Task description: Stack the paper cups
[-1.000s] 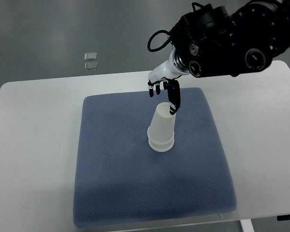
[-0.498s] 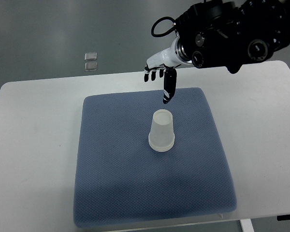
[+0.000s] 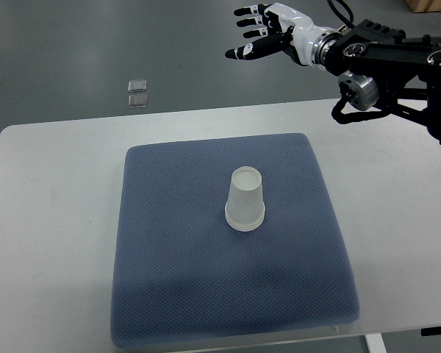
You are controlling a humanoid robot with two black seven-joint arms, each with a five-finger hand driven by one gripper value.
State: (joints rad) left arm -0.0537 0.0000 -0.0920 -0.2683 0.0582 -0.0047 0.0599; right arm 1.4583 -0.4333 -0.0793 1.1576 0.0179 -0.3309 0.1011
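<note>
Blue-grey padded mat (image 3: 206, 294) takes up the near and middle part of a white table (image 3: 44, 243), its front edge close to the table's near edge. On the mat, a bit right of centre and toward the far half, sits the paper cup stack (image 3: 245, 200) — translucent white, upside down, wide rim on the fabric, narrow base up; a ridge near the bottom looks like a second rim, so more than one cup nested, exact count can't be told. Stack stands upright, nothing touching it, mat around it bare. Past the mat's far edge a strip of bare table, then grey floor. On that floor, far left of the cups, two small clear square items (image 3: 138, 93) lie one just beyond the other, what they are can't be made out. Right hand (image 3: 268, 31) is up at the far top of the view, over the floor beyond the table edge, well apart from the cups — fingers spread and extended toward the left, black tips, white palm shell, holding nothing. Its black arm (image 3: 389, 62) runs in from the right edge with cables visible at the wrist. No left arm shows.
</note>
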